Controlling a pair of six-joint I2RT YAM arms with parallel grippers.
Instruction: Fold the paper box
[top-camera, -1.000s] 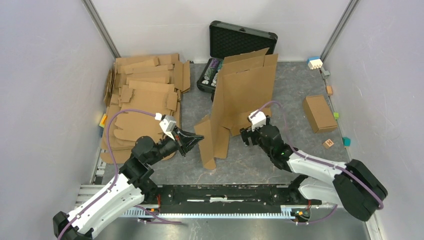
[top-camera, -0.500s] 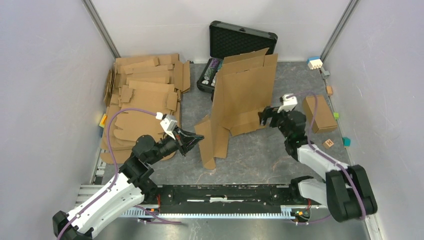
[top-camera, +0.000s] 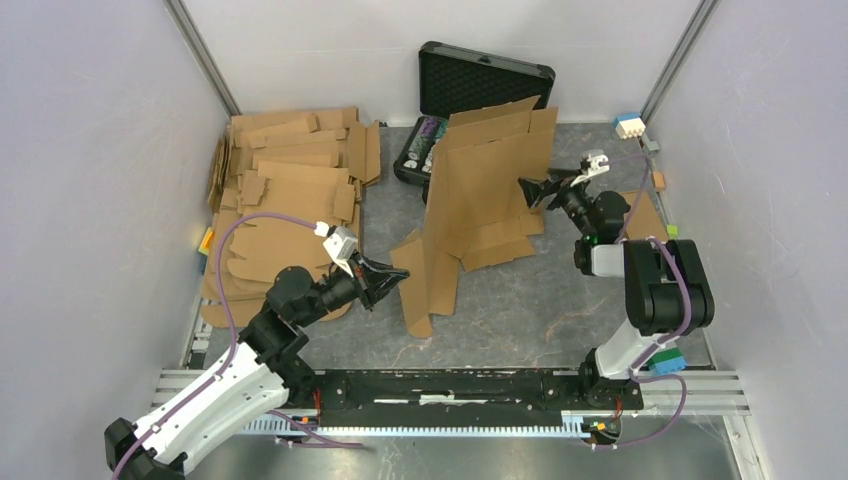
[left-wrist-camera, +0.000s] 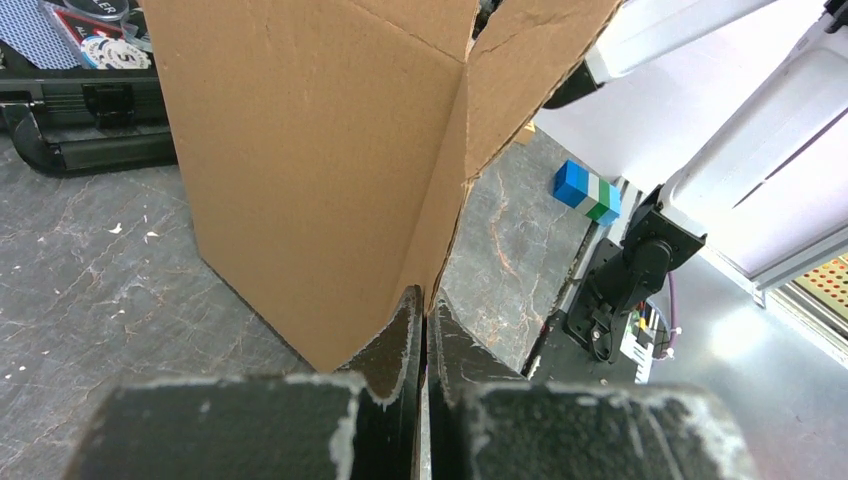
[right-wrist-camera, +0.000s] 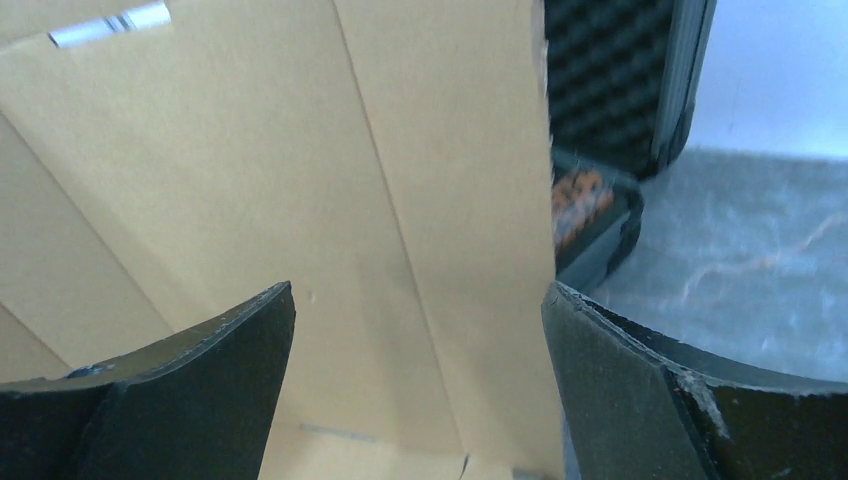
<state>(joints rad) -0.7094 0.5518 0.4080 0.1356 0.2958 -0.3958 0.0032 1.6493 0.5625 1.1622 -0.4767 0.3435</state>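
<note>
Noted paper box (top-camera: 485, 190) upright on edge at mid-table, just in front of open black case (top-camera: 487, 80), lower flaps splayed on table (top-camera: 520, 320). Found left gripper (top-camera: 393, 282) clamped shut on near-left flap, pinch thin and close to the corner. Found right gripper (top-camera: 532, 188) spread wide, empty, facing right edge of tall panel; contact not discernible. Judged step: taking that edge. Advisable to reach well past the edge before closing, grip clear of the crease, hold left pinch firm, fold slowly along the score to avoid toppling into case.
</note>
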